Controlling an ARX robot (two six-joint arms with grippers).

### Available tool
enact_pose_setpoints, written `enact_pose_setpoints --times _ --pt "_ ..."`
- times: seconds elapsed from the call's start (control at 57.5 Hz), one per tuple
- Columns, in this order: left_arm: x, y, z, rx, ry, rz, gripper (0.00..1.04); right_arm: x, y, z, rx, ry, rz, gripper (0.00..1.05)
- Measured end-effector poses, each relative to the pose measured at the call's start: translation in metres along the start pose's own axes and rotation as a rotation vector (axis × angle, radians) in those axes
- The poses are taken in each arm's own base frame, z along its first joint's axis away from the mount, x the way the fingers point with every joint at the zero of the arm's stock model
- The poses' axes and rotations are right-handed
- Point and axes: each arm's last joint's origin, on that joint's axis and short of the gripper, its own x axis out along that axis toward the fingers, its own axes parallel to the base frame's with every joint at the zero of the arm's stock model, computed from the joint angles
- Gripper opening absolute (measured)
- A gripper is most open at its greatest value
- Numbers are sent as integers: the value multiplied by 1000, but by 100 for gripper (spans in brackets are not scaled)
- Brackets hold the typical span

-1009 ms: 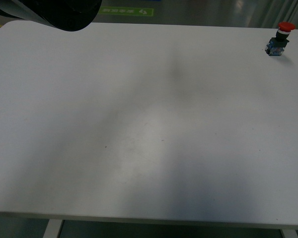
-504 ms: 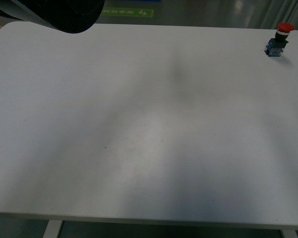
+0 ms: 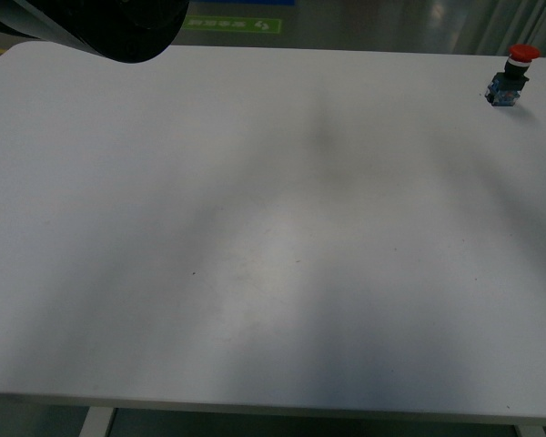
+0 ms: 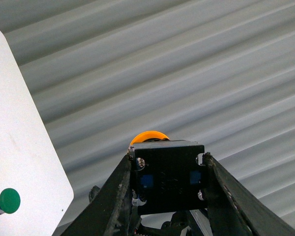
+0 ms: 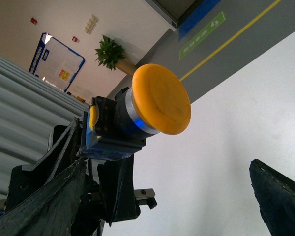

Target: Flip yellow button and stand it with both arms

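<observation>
I've got the left end effector [image 4: 168, 162] clamped on the yellow button [image 4: 167, 182] by its body, up off the tabletop [image 3: 273, 228]. Long axis runs straight out fwd, cap away from L, facing the right end effector [image 5: 166, 145], which is wide open, empty, near. R takes cap end next, I reckon.

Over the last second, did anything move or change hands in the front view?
Nothing visibly changed. The dark arm at the top left holds its place, and the red button stays at the table's far right corner as before.
</observation>
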Motion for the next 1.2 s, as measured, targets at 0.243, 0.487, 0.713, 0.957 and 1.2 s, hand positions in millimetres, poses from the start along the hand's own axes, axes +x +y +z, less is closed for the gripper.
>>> enact_pose_setpoints --times 0.243,0.487,0.713,0.957,1.2 --pt "0 0 0 0 -2 0 34 14 8 9 13 -22 20 97" --pt "0 0 0 0 -1 0 34 21 13 15 43 -31 35 97" --pt "0 0 0 0 -1 0 34 25 11 14 55 -18 31 97" --pt "0 0 0 0 -1 0 34 29 10 17 90 -23 28 97" --pt "0 0 0 0 -1 0 34 32 14 23 104 -33 41 97"
